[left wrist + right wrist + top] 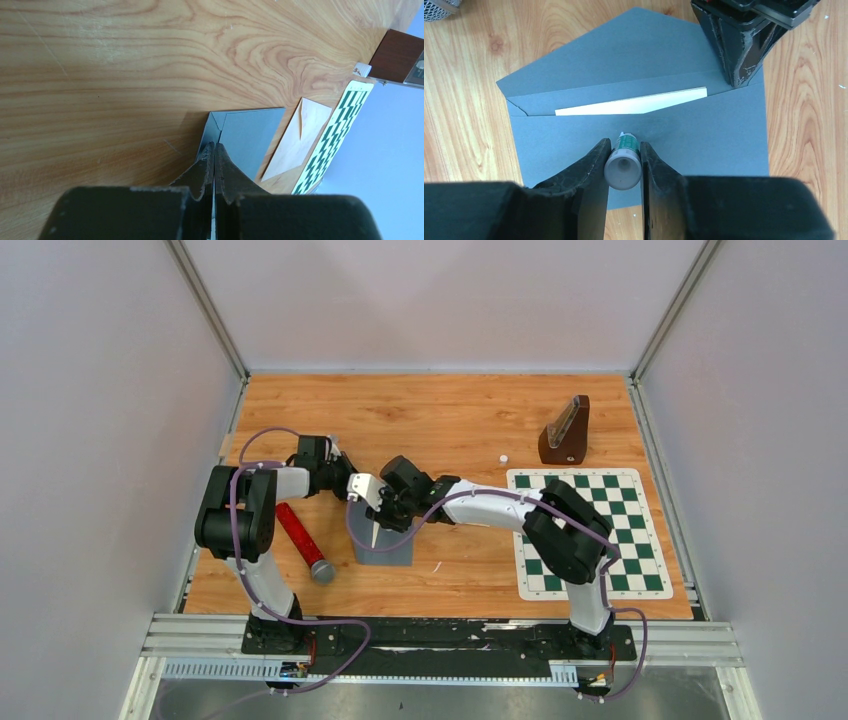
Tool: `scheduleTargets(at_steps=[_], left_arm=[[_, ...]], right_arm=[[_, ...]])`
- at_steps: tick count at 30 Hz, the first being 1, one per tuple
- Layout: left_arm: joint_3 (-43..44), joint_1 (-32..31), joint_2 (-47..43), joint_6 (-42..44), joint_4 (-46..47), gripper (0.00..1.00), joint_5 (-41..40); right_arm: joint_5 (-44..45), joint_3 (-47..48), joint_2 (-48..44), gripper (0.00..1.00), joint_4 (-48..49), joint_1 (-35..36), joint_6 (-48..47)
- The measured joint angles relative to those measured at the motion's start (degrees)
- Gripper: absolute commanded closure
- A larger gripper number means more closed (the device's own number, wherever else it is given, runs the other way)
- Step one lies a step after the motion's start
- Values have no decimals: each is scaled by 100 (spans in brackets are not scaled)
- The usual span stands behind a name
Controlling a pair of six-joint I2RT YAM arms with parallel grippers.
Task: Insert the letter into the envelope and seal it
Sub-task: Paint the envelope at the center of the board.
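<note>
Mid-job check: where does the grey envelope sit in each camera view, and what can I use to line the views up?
Top external: grey envelope centre-left, right of the red microphone.
Left wrist: lower centre, at the left gripper tips.
Right wrist: fills the middle, flap open, beyond the glue stick.
Shared landmark: the left gripper's shut tips at the envelope's corner, upper right in the right wrist view.

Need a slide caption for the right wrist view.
Right hand holds glue stick over open grey envelope, white letter tucked inside.
</note>
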Motion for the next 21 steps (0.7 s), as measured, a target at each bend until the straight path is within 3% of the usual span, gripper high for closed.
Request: scheduleTargets(at_steps=[21], left_arm=[[28,0,15,0,-33,100,4]], right_arm=[[190,-87,46,100,404,-192,-20]])
